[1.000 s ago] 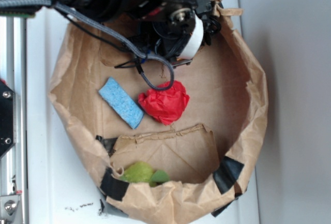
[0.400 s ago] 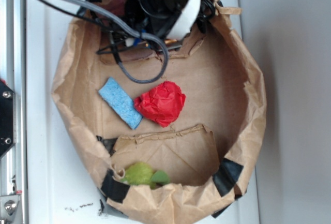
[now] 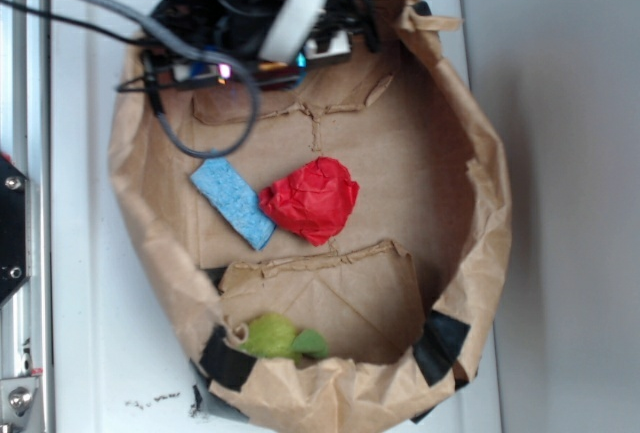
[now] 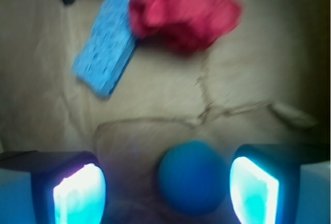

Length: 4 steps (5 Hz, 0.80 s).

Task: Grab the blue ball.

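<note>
Since the earlier frame, arm rose and shifted slightly. End effector (image 4: 166, 188) is wide open, empty; ball (image 4: 191, 177) lies between its fingers, nearer one than the other. Advise centring over ball, descending, then closing.

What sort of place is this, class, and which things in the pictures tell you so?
Probably a robot test bench, not a home: a cut-down brown paper bag taped open on a white surface holds odd practice items, a blue ball, red paper wad and sponge.
</note>
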### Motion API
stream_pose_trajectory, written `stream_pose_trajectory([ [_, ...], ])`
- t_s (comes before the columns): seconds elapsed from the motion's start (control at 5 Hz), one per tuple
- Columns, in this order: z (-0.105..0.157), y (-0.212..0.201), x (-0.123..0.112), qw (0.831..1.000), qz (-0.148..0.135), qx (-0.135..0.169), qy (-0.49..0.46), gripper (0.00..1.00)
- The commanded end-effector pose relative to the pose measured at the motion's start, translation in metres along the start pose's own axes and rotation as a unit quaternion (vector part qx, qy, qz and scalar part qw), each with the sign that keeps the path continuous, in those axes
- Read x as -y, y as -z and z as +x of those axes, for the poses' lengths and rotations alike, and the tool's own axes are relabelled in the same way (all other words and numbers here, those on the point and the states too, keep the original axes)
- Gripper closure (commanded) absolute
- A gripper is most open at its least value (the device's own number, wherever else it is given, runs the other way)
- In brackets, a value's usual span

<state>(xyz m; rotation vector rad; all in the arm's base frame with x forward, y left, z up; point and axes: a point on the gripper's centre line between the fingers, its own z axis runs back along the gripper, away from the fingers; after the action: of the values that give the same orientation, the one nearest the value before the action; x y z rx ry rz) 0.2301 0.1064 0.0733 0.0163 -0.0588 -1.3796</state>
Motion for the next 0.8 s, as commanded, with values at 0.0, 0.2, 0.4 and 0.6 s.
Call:
stream_pose_trajectory([
  [0.0,-0.009,0.021,0.000,0.998,0.057,-0.023,-0.002,0.00],
  [0.2,-0.008,0.028,-0.005,0.998,0.060,-0.026,-0.009,0.00],
  [0.4,-0.008,0.032,-0.004,0.997,0.064,-0.029,-0.013,0.54],
  [0.6,-0.002,0.038,-0.005,0.997,0.068,-0.039,-0.017,1.00],
])
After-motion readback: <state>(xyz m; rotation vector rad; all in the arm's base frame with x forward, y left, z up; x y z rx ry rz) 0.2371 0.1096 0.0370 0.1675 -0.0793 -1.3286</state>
